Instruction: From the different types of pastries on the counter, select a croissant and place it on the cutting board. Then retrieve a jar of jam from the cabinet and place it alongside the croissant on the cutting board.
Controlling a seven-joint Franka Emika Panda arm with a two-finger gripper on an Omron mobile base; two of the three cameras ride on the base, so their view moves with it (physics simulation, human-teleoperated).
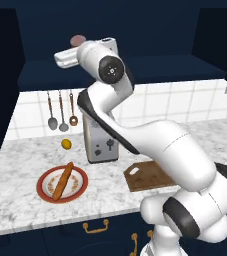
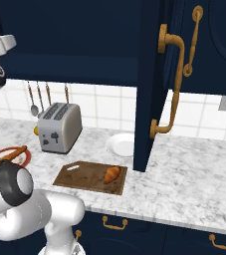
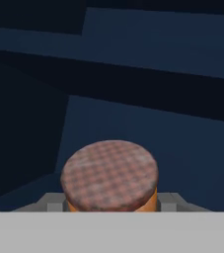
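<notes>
Jam jar (image 3: 109, 178), a small orange-brown cylinder with a checked reddish lid, stands upright in the recess of the dark navy-blue wall cabinet (image 1: 135, 30). It sits directly in front of the two-finger gripper (image 3: 111, 207), between the grey finger bases, long axis vertical. The jaws are half apart at the jar's sides; whether they already clamp it cannot be told. The ridged golden croissant (image 2: 111, 174) lies on the dark-brown wooden cutting board (image 2: 74, 175), below and to the arm's right, so the carry would probably go down that way.
</notes>
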